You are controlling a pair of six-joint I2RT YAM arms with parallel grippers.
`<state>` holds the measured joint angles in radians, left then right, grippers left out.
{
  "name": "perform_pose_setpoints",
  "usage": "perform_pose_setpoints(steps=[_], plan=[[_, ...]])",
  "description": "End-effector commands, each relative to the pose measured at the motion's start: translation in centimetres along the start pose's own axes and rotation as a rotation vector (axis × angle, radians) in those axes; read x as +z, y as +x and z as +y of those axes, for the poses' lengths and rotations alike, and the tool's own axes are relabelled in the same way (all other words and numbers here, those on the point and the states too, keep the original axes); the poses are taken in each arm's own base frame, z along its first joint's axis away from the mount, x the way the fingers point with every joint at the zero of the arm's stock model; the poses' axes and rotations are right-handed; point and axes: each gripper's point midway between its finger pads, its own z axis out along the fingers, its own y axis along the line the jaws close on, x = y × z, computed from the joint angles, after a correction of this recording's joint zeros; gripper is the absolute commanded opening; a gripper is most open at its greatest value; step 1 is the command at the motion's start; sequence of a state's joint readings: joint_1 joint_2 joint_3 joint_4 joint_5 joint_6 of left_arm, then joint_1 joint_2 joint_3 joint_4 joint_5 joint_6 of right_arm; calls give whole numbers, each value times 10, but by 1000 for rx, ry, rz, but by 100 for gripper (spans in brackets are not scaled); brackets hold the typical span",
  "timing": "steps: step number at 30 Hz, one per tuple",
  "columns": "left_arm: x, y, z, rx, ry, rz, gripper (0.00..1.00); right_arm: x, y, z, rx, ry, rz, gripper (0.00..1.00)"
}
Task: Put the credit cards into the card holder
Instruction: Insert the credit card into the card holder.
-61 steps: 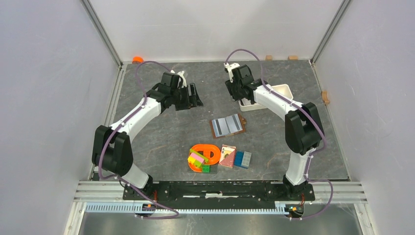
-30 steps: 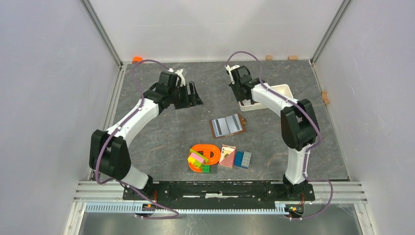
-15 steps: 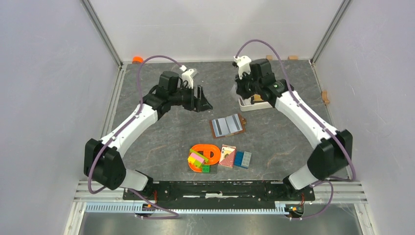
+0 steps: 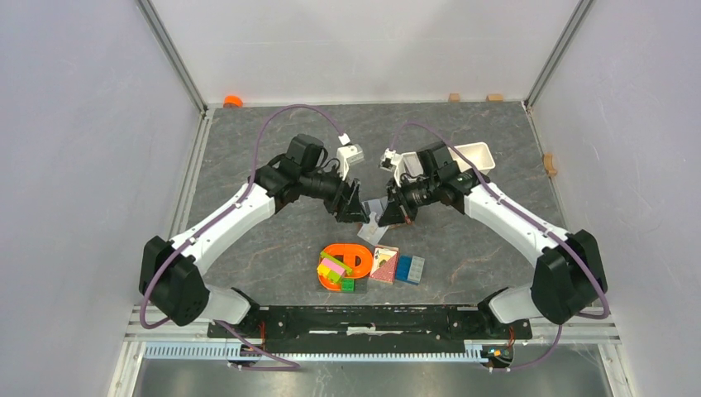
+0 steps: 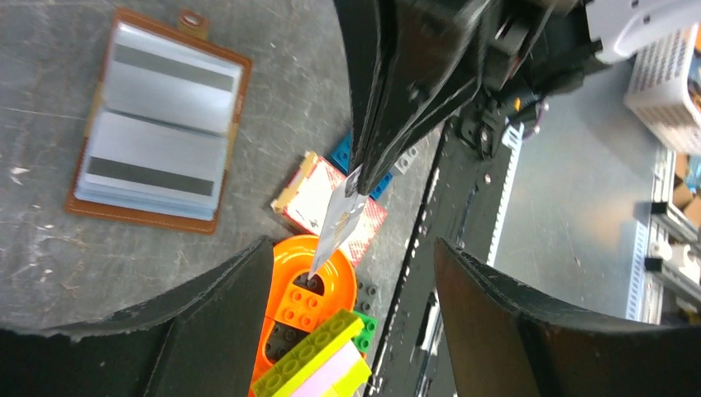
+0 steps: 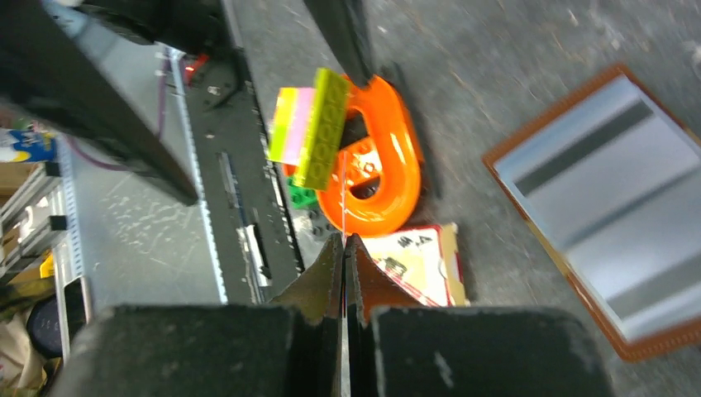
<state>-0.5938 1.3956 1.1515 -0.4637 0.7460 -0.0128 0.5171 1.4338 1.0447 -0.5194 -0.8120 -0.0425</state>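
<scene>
At the left, the left arm (image 4: 223, 217) reaches in from its base toward the middle of the grey counter (image 4: 264, 248). The left tool (image 4: 353, 207) hangs above the counter with its two fingers (image 5: 207, 331) spread apart, gripping nothing. In its own wrist view the black fingers frame the scene below. Just toward the near edge from it sits an orange ring (image 4: 354, 252), with a stack of yellow-green and pink blocks (image 4: 332, 268) resting in and over it. Right of the ring, just beside it, lies a red playing-card pack (image 4: 384, 263), and next to that are blue blocks (image 4: 410, 269).

Between the two tools a thin pale card (image 5: 338, 223) hangs in the air, tilted, with its lower corner pointing down over the ring. The right tool (image 6: 344, 240) has its fingers pressed together on the card's upper end. From the right wrist the card is seen edge-on, as a thin line running out from the closed tips. The card is near the left tool's fingers, but whether it touches them I cannot tell.

The brown wallet (image 5: 142, 215) lies open and flat on the counter, beyond the pack, with pale striped cards (image 5: 161, 132) across its inside. From above it is almost wholly hidden under the two tools. Further right and back, behind the right arm (image 4: 512, 219), stands a white tray (image 4: 473, 147).
</scene>
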Motion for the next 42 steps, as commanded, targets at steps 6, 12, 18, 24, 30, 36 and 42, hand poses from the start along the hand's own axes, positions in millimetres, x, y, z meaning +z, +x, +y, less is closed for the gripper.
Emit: perform_pose_setpoints(steps=[6, 12, 18, 24, 30, 36, 42], plan=[[-5, 28, -36, 61, 156, 97, 71, -11, -30, 44, -123, -211, -119, 0], [0, 31, -38, 28, 182, 115, 28, -7, -27, 42, -111, -224, -106, 0], [6, 36, -42, 18, 200, 139, 26, -7, -27, 45, -119, -247, -110, 0], [12, 36, -47, -3, 232, 131, 4, -5, -25, 39, -121, -217, -112, 1], [21, 28, -21, -93, 79, 68, 2, -31, -34, -31, 9, 101, -218, 62], [47, 20, 24, -393, -119, -107, 2, -74, -10, -125, 116, 655, -223, 75], [82, 11, 56, -614, -129, -258, 2, -77, 2, -165, 173, 817, -213, 78]])
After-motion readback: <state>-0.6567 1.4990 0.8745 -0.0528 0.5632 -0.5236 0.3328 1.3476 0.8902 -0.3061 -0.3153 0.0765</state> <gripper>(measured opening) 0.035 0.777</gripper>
